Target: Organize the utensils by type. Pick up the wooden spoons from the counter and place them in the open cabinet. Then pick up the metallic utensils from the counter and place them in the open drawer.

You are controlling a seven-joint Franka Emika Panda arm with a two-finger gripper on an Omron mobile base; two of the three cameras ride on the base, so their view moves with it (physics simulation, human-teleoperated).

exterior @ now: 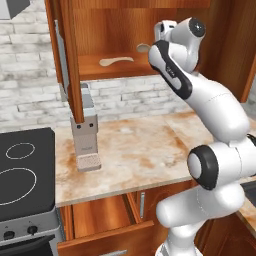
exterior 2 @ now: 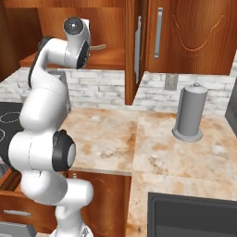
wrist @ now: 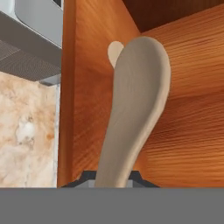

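My gripper (wrist: 113, 178) is shut on the handle of a wooden spoon (wrist: 135, 109), whose pale bowl reaches up into the open cabinet (exterior: 107, 70). In the left base view the hand is inside the cabinet above its shelf, and the held spoon's bowl (exterior: 143, 47) pokes out beside the wrist. A second wooden spoon (exterior: 116, 60) lies flat on the shelf to the left; its tip (wrist: 114, 52) peeks from behind the held one. The open drawer (exterior: 100, 217) stands pulled out under the counter (exterior: 135, 150). The metallic utensils are out of view.
The cabinet's open door (exterior: 70, 55) hangs edge-on over a grey appliance (exterior: 86, 135) on the counter. A black stove (exterior: 20, 170) is at the left. On the right stand a grey paper towel holder (exterior 2: 189, 113) and closed wooden cabinet doors (exterior 2: 185, 32).
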